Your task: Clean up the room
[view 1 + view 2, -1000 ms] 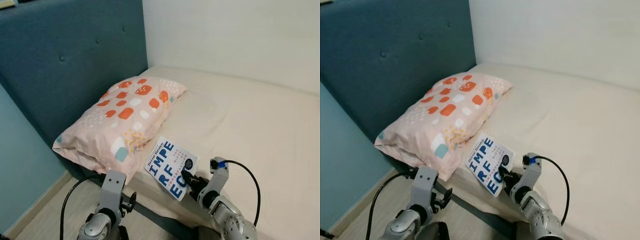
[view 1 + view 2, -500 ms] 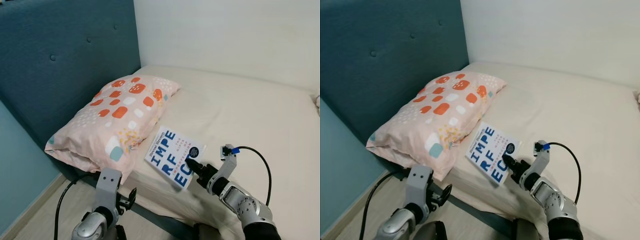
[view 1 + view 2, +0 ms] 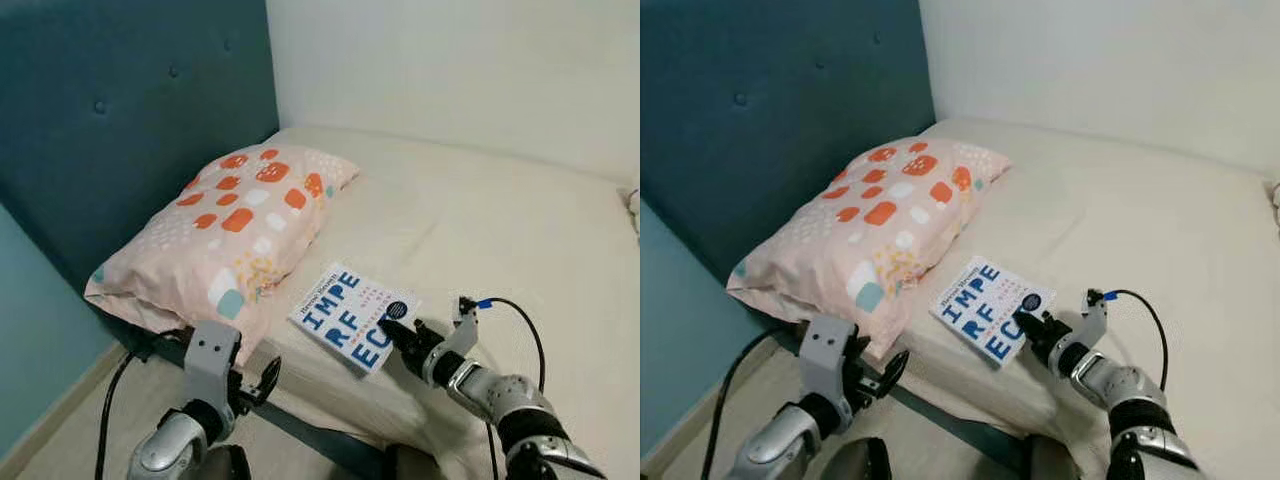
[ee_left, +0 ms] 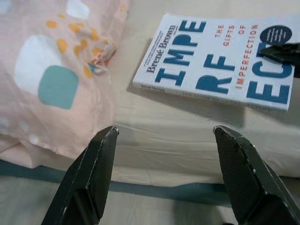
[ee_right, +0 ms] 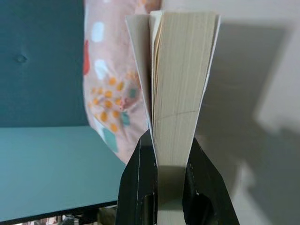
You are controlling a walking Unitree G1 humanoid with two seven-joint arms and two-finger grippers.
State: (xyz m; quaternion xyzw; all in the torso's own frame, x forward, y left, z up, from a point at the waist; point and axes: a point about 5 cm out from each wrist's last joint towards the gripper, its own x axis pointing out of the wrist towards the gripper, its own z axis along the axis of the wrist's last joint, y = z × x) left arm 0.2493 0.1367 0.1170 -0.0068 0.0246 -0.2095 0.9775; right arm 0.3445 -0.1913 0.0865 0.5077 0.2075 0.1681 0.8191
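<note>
— What have you got on the right side?

— My right gripper (image 3: 398, 330) is clamped on the right edge of a white paperback book (image 3: 352, 315) with big blue letters on its cover. In the right wrist view the two black fingers (image 5: 138, 180) squeeze the page block from either side, and the front cover fans a little away from the pages above the grip.

— Where is the book sitting?

— Over the cream bed (image 3: 500, 230), near its front edge, just beside the lower end of the pillow (image 3: 225, 235). It casts a shadow onto the sheet; I can't tell whether its far edge touches the sheet. The cover faces up, tilted toward me.

— And the pillow?

— Pink, with orange, white and teal patches. It lies along the bed's left side against the dark teal padded headboard (image 3: 120, 130), and its near corner hangs out past the edge of the mattress.

— Left arm?

— My left gripper (image 3: 255, 380) hangs low in front of the bed frame, below the pillow's corner. Its fingers (image 4: 93, 173) are spread wide apart and hold nothing. Looking along them, I see the pillow on one side, the book on the other, and the mattress edge between.

— Anything else nearby?

— A pale wall (image 3: 450, 70) behind the bed, and light wooden floor (image 3: 70, 440) at the lower left.
</note>
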